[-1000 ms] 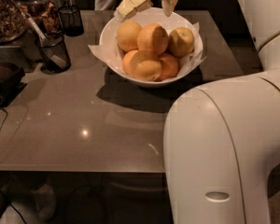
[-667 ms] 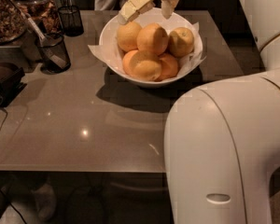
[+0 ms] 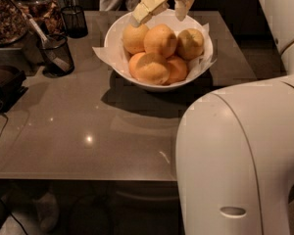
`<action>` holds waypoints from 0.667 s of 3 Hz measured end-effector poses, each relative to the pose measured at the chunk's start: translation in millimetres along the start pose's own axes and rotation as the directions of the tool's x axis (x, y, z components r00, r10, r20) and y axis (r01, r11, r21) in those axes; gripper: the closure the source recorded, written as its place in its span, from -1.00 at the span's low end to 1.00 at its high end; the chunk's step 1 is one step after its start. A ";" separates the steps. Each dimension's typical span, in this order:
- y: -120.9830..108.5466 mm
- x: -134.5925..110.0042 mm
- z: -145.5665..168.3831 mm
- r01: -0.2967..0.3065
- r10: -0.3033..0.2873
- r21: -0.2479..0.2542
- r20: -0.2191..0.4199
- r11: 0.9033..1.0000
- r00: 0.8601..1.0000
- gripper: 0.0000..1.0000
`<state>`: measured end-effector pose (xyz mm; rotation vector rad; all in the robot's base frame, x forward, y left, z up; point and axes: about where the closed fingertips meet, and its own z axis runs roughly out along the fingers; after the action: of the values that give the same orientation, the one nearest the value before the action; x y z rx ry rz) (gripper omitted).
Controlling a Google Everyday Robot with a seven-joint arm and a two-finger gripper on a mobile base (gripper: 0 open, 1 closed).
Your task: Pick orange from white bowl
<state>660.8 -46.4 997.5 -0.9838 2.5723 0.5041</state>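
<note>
Over white bowl [image 3: 152, 84], far side: gripper [image 3: 162, 10] spread wide, empty, above orange [image 3: 160, 39].

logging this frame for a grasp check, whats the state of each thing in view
white bowl: upright on the table
orange: atop the pile in the bowl, not gripped
end effector: open, above the bowl's far rim, holding nothing
mesh cup: upright, utensil leaning inside
</note>
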 end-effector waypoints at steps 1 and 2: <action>-5.2 4.4 0.2 -0.013 0.013 0.004 -0.002 1.000 1.000 -0.54; -7.9 5.9 1.5 -0.018 0.018 0.004 -0.003 1.000 1.000 -0.50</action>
<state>662.4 -54.6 992.0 -0.9617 2.5863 0.5026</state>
